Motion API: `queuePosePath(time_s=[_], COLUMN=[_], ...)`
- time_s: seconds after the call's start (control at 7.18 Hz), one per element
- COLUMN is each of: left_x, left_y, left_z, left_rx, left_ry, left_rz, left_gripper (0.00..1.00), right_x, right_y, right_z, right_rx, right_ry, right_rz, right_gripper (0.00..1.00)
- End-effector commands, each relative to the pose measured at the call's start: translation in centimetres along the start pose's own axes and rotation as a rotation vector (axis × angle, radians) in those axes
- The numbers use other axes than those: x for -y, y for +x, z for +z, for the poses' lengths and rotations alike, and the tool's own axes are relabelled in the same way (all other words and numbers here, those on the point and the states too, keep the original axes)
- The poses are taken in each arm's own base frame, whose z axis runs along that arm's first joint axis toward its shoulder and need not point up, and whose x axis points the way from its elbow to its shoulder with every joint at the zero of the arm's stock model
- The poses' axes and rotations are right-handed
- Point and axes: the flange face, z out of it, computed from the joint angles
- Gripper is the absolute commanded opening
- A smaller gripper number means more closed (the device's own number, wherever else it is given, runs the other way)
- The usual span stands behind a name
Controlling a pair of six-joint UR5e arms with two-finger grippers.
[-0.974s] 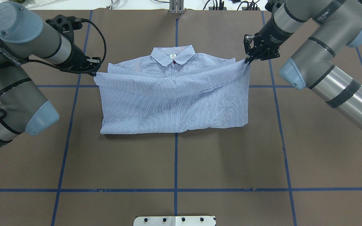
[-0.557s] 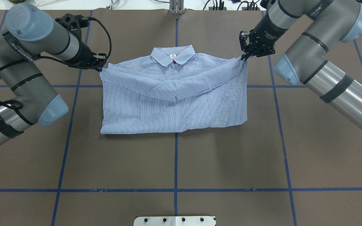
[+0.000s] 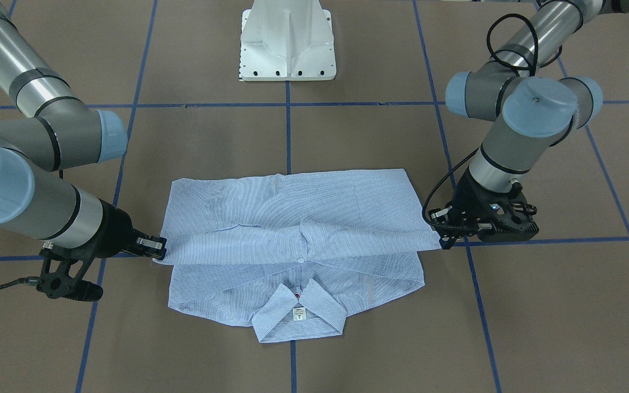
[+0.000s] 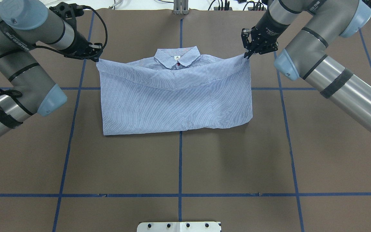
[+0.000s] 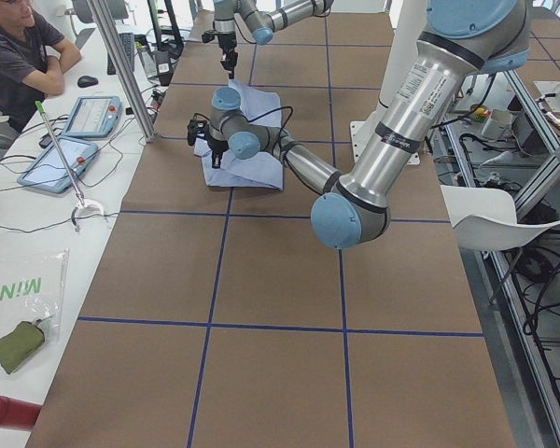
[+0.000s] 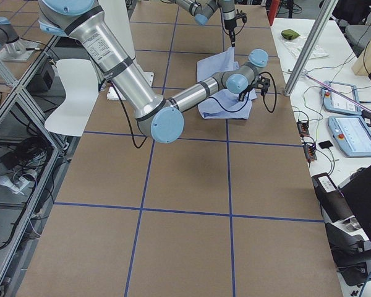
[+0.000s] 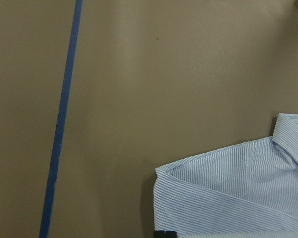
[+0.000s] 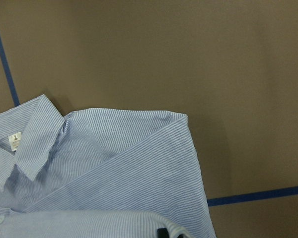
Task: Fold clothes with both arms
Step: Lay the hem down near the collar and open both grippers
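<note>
1. Fold step, as I judge it: the two corners of the doubled-over edge should land level on the shoulders. I would bring both down together, so the sagging middle lies flat before I let go.
2. My left gripper [image 4: 96, 58] pinches the left corner of the shirt [image 4: 175, 100]. My right gripper [image 4: 246, 55] pinches the right corner, held up above the table.
3. Shirt position: far half of the brown table [image 4: 179, 167], astride the centre tape line [image 4: 180, 161] — light blue with fine white stripes, its collar [image 4: 164, 56] on the side away from the robot, and a white label [image 4: 175, 57] and dark red button [image 4: 178, 64] showing.
</note>
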Motion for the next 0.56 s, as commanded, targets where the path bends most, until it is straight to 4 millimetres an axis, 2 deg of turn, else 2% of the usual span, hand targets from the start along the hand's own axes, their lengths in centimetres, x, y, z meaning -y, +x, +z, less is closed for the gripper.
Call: queuePosePath(time_s=[0.0,0.42], left_x=[0.8,1.0], left_y=[-0.5,-0.9], left_z=[1.6,2.8], left_rx=[-0.002,0.010], left_ry=[0.004,-0.004], left_rz=[0.001,-0.003], left_gripper=[0.00,0.00], right_x=[0.6,1.1], right_y=[0.5,1.3], right_z=[1.2,2.0], right_rx=[-0.019,-0.033], right_ry=[-0.012,-0.019], right_rz=[0.002,-0.011], right_gripper=[0.00,0.00])
